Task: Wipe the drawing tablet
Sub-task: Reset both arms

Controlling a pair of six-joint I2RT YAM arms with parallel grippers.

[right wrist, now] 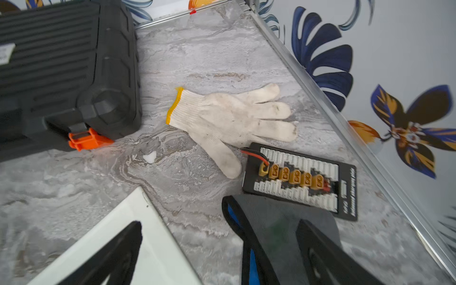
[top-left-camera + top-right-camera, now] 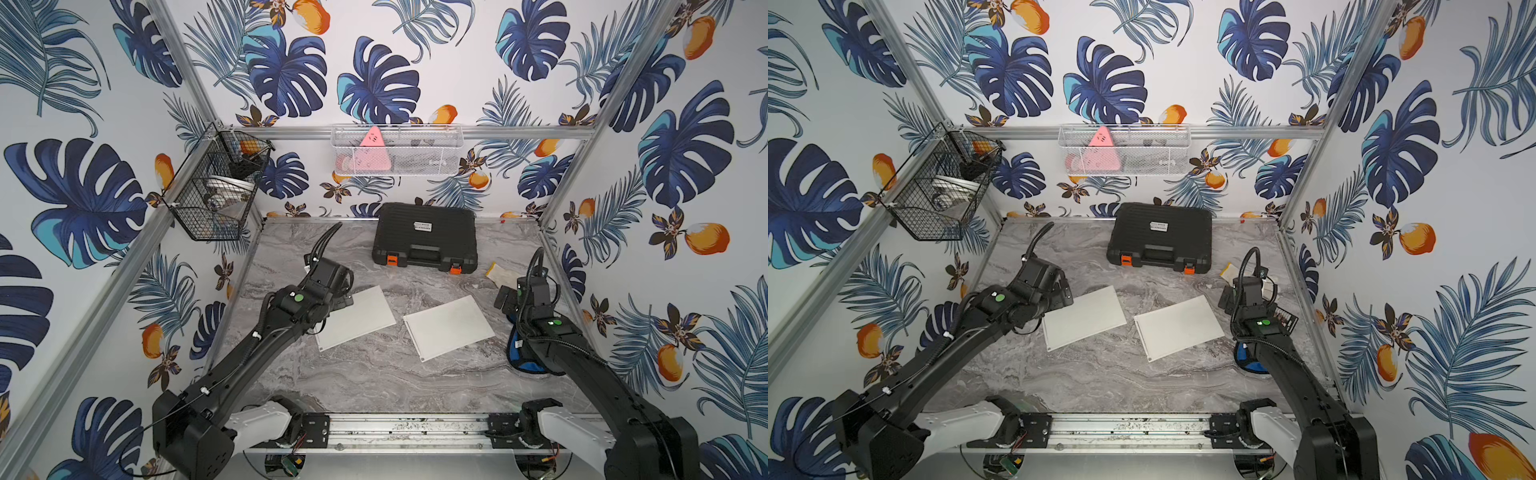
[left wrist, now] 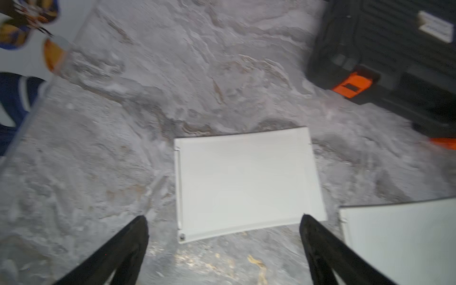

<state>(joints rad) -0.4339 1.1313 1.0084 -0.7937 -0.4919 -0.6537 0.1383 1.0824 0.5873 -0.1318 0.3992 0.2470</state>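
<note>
The tabletop (image 2: 374, 382) is showing a smooth, marble-patterned finish; the white tablet (image 3: 246, 182) is looking smooth and matt — the black case (image 2: 424, 237) is showing ribbed matt plastic, the glove (image 1: 229, 118) knitted, soiled cloth.

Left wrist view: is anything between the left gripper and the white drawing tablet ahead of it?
Nothing visible. The left gripper is open, and its jaws frame the near edge of the drawing tablet, with only bare marble tabletop around it. The second tablet lies apart to one side, and the black tool case sits farther off.
</note>
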